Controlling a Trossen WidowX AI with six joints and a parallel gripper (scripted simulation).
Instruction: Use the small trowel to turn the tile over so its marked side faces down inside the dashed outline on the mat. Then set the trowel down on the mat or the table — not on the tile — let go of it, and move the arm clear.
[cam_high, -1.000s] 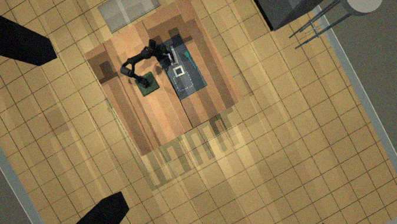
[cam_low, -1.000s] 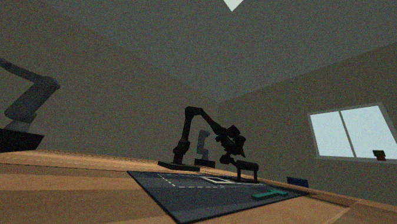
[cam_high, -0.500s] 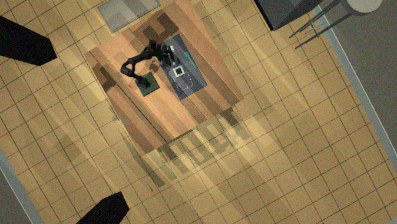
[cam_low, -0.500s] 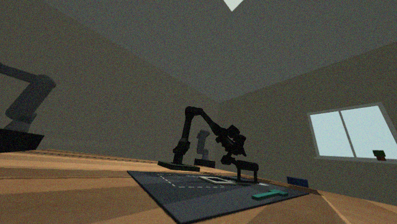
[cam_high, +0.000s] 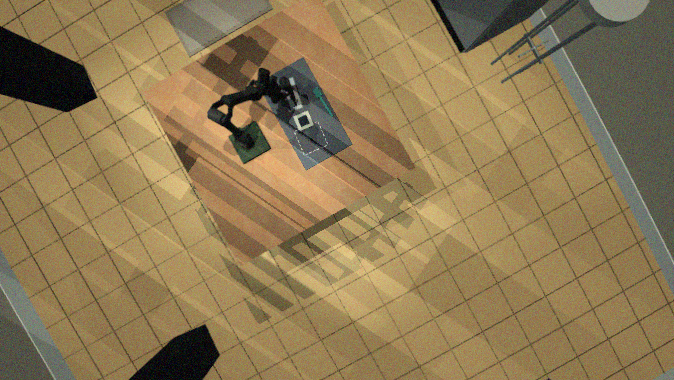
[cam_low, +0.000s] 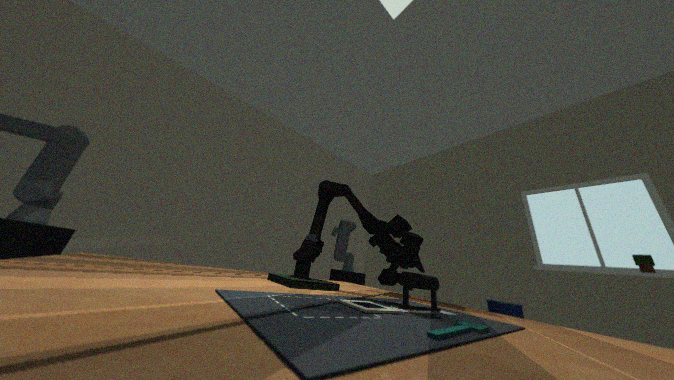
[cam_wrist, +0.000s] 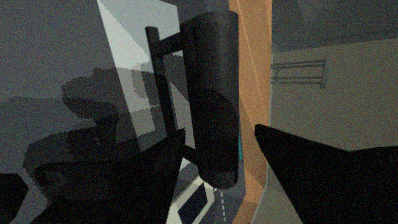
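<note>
The trowel (cam_high: 298, 105) (cam_low: 420, 281) (cam_wrist: 212, 100) rests on the mat, its thick black handle raised on two posts above a pale flat part. The tile (cam_high: 303, 120) (cam_low: 370, 305) (cam_wrist: 192, 205) lies flat close to one end of the trowel, cream-bordered with a dark square showing on top. The dashed outline (cam_low: 322, 317) lies just past the tile; the tile seems to reach its edge. My gripper (cam_low: 404, 274) (cam_wrist: 219, 131) is open and tilted, close over the handle. In the wrist view the handle shows between the fingers, not gripped. The arm partly hides the trowel in the top view.
The blue-grey mat (cam_high: 320, 150) (cam_low: 320, 350) lies on the wooden table (cam_high: 280, 200) (cam_low: 150, 325). A teal tool-like object (cam_high: 324, 102) (cam_low: 452, 331) lies on the mat beside the trowel, near the mat's far long edge. The arm stands on a green base plate (cam_high: 262, 146).
</note>
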